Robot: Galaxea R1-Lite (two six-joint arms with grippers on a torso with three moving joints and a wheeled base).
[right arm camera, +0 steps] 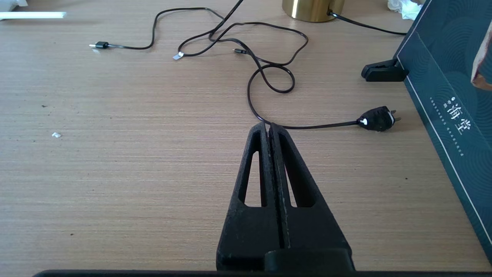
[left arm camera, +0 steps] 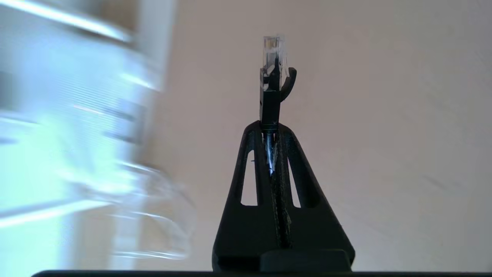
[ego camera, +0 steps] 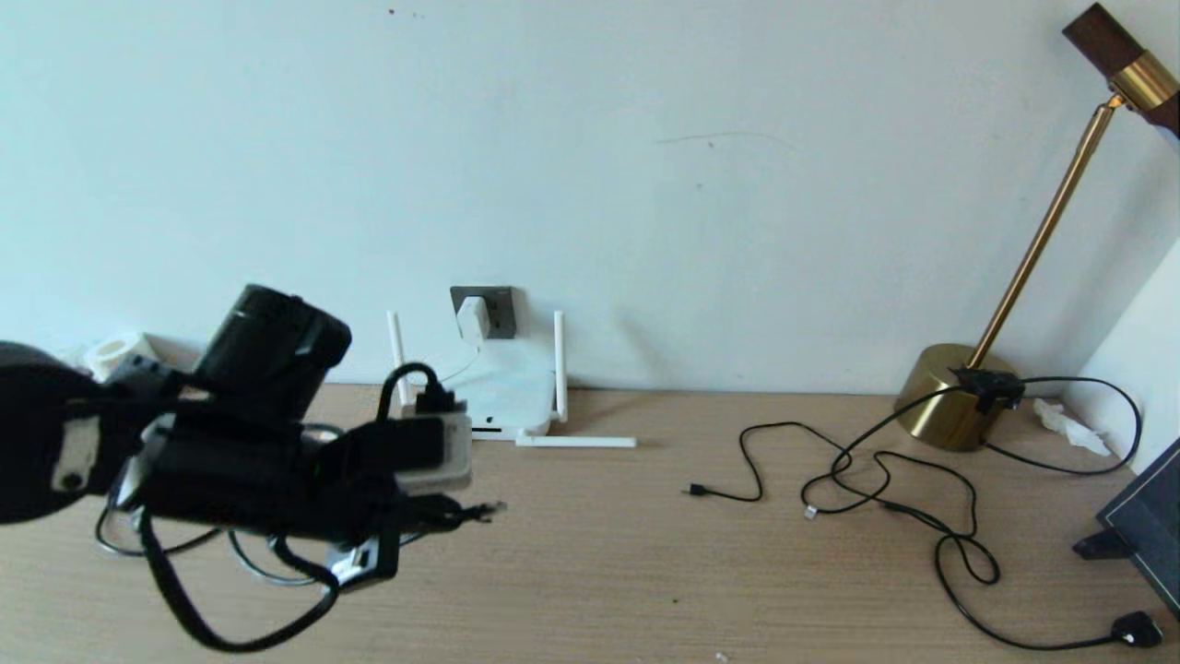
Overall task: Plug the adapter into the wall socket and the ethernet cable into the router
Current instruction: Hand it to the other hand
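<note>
Ethernet cable (left arm camera: 271, 92) sits pinched in my left claw (left arm camera: 271, 127), its clear-tipped connector sticking straight out past the closed fingertips, off the table (ego camera: 645, 553) at the near left. From the head view I see the router (ego camera: 512, 392) lying farther back against the wall, just right of that claw, one antenna flat on the table. Behind it the adapter (ego camera: 473, 318) is already seated in the wall socket (ego camera: 498, 309). My right claw (right arm camera: 269, 129) is closed on nothing, low over the table's near right by loose black cords (right arm camera: 269, 69).
</note>
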